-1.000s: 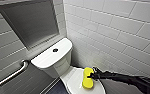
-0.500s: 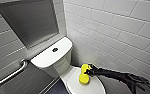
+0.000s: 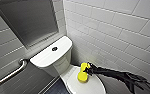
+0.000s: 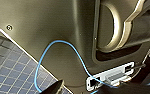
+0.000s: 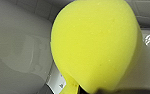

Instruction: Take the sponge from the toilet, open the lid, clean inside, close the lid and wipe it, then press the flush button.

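Now, porous yellow sponge (image 3: 82, 74) in pinch of right claw (image 3: 87, 70), over glossy oval lid (image 3: 74, 86).

Head: high, looking down on white glossy ceramic toilet (image 3: 56, 61) | my right wrist: tight on soft bright-yellow sponge (image 5: 96, 45), head shares it | left wrist: close against my dark casing (image 4: 53, 25)

Small bright-yellow soft sponge block (image 3: 82, 74) is gripped by R tool (image 3: 87, 71), stood on edge on shut white glossy oval plastic lid (image 3: 77, 88) of white ceramic toilet (image 3: 58, 64). Small dark round flush button (image 3: 54, 49) is set at ctr of tank top.
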You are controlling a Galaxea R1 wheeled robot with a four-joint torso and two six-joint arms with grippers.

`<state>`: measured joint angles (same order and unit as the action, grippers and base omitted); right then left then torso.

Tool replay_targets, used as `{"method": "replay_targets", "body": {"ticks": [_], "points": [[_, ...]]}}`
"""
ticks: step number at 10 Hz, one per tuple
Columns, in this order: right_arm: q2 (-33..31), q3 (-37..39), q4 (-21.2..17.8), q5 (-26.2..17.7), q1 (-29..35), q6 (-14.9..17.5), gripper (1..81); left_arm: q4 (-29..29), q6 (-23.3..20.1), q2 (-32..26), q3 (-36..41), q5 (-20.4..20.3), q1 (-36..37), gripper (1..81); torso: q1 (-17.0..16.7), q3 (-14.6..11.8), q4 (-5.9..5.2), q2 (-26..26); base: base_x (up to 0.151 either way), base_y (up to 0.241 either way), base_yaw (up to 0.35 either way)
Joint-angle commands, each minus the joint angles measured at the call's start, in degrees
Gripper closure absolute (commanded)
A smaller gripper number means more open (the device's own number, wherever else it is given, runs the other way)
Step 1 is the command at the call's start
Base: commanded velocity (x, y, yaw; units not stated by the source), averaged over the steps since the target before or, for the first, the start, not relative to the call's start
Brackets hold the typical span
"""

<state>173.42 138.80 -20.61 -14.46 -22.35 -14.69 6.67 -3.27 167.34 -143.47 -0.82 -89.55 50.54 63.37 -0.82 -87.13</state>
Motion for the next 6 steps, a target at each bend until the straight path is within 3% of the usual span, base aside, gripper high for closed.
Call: {"method": "replay_targets", "body": {"ticks": [1,6], "points": [[-0.16,-0.21,-1.62,0.75,5.43,-3.06,81.1,0.01,-0.60,-0.07,0.21,5.04,-2.60,1.0,0.00,0.00,0.00,0.00,0.000,0.000,0.000],[-6.65,-5.28,-1.71,9.17,-1.44,-10.26,81.1,-0.43,-0.69,-0.42,0.21,6.34,-2.69,1.0,0.00,0.00,0.00,0.00,0.000,0.000,0.000]]}}
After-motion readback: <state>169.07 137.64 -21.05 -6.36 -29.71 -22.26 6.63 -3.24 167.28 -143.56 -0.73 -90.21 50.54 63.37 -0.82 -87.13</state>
